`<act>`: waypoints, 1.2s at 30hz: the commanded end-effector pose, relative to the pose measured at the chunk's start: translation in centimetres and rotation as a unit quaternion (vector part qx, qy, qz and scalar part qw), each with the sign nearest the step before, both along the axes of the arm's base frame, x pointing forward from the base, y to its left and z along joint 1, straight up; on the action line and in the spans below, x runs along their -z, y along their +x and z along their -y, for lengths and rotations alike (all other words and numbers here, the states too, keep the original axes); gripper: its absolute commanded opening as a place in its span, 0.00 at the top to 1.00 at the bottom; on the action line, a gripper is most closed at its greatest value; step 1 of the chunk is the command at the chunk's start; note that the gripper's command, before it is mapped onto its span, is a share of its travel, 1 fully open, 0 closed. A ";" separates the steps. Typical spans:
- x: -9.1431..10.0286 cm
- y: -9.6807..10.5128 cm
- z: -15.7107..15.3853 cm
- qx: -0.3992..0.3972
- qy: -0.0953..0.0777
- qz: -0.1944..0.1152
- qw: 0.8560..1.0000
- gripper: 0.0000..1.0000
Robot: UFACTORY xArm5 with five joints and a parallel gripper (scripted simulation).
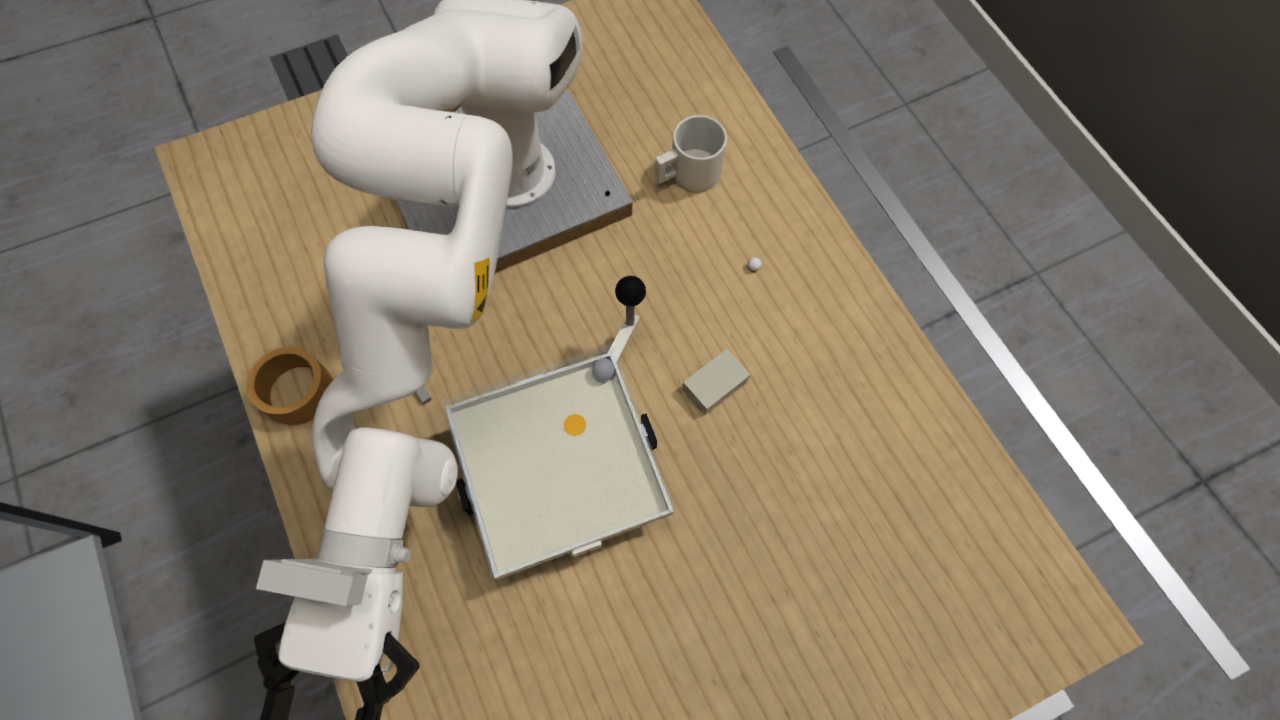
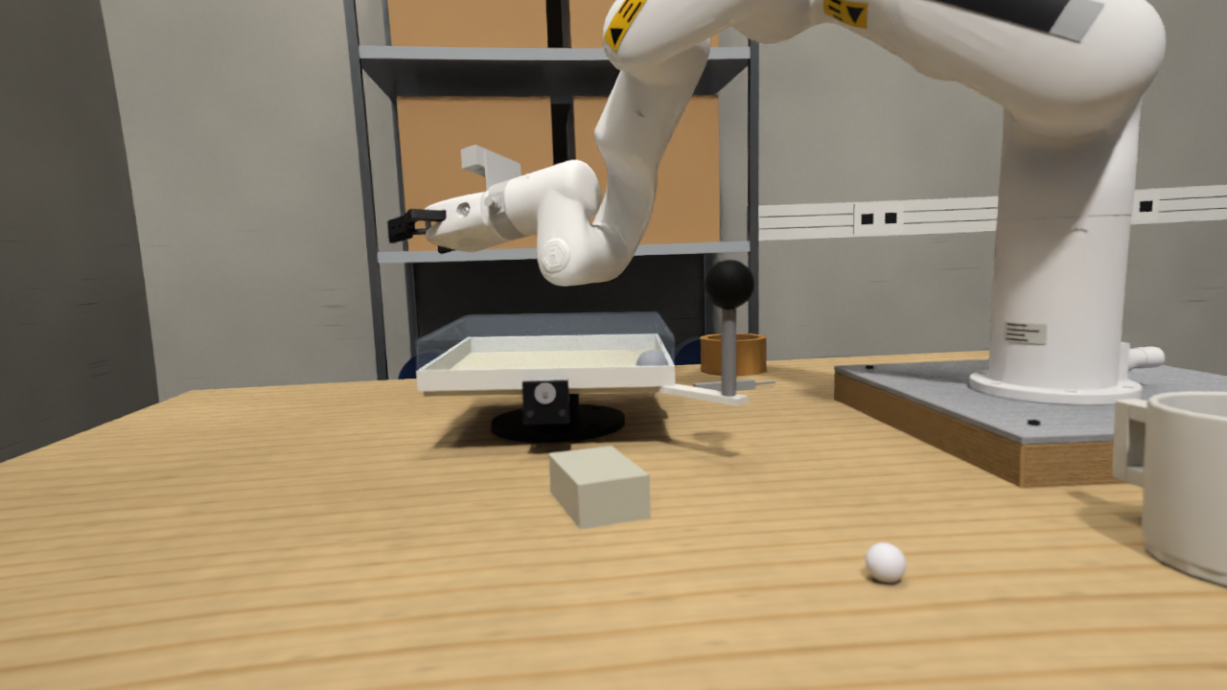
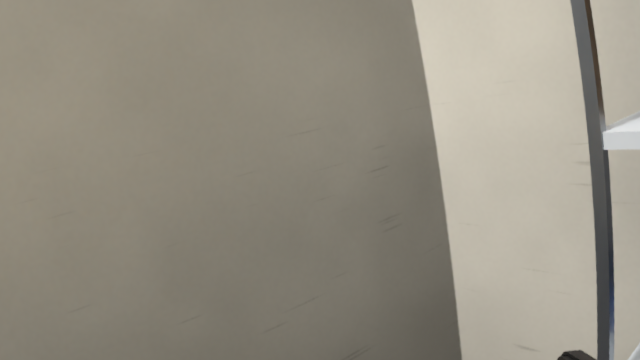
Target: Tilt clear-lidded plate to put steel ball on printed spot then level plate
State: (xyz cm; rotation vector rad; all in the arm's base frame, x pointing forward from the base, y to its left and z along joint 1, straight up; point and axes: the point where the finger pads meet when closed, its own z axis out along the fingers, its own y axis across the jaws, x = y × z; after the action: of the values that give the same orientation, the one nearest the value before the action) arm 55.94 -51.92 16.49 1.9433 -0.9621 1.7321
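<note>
Plate (image 1: 664, 483) pivots freely mid-desk; its ball (image 1: 603, 368) rolls readily. Grasp the knobbed lever (image 1: 630, 290). Gripper (image 1: 332, 685) spread wide, empty, beyond the desk's edge.

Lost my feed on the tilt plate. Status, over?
Gripper open, empty, high beyond the plate. Steel ball in the corner by the knob lever, off the orange spot. Plate looks level; block nearby, not touching.

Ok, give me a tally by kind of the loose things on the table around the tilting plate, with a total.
Mugs: 1
Rings: 1, brown
Blocks: 1, beige
Small white balls: 1
Sticks: 1, grey
Total: 5 in view; none touches the plate. The steel ball under its lid is not counted.
</note>
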 end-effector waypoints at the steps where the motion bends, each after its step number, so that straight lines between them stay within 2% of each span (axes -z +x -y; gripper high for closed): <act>1: -0.3 0.0 0.0 0.000 -0.002 0.002 1.000 0.00; 21: -0.4 0.3 -0.3 -0.003 0.000 -0.004 1.000 0.00; 25: -0.9 1.8 -2.3 -0.023 0.009 -0.036 0.999 0.00; 29: -1.8 4.3 -7.2 -0.069 0.025 -0.107 0.992 0.00; 31: -1.8 4.3 -7.2 -0.069 0.025 -0.107 0.992 0.00; 32: -2.1 4.8 -9.0 -0.084 0.030 -0.131 0.987 0.00; 34: -2.1 4.8 -9.0 -0.084 0.030 -0.131 0.987 0.00; 35: -2.3 5.2 -11.0 -0.102 0.034 -0.156 0.982 0.00; 36: -2.3 5.2 -11.0 -0.102 0.034 -0.156 0.982 0.00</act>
State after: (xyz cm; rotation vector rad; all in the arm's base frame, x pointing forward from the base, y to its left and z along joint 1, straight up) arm 60.36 -43.94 18.12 2.2248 -0.7968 1.5447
